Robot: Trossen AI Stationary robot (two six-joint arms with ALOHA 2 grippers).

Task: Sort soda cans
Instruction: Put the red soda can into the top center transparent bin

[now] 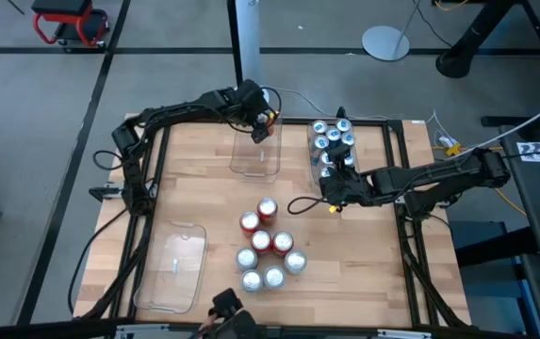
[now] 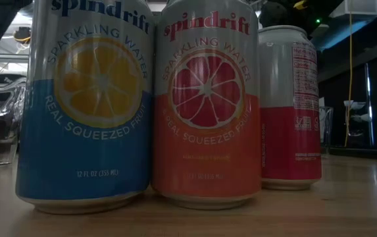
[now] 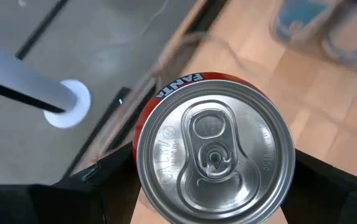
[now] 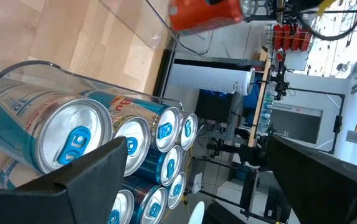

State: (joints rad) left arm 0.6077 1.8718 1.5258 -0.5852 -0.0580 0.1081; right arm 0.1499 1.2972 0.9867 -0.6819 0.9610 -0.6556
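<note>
The left gripper (image 1: 262, 125) clasps a red soda can (image 3: 214, 151) above the empty clear tray (image 1: 255, 158) near the table's far edge, apparently to group reds there. The right gripper (image 1: 330, 184), jaws wide and empty, hovers beside the tray of blue cans (image 1: 333, 137); unsorted cans (image 1: 268, 247) cluster mid-table.

The wooden table (image 1: 204, 193) carries three clear plastic trays: an empty tray (image 1: 173, 266) toward 7 o'clock, a second tray (image 1: 256, 156) near 12 o'clock, and a third tray (image 1: 315, 155) toward 1 o'clock filled with blue soda cans (image 1: 333, 137). A cluster of red and silver-topped soda cans (image 1: 268, 247) stands directly on the wood near the table's centre.
</note>
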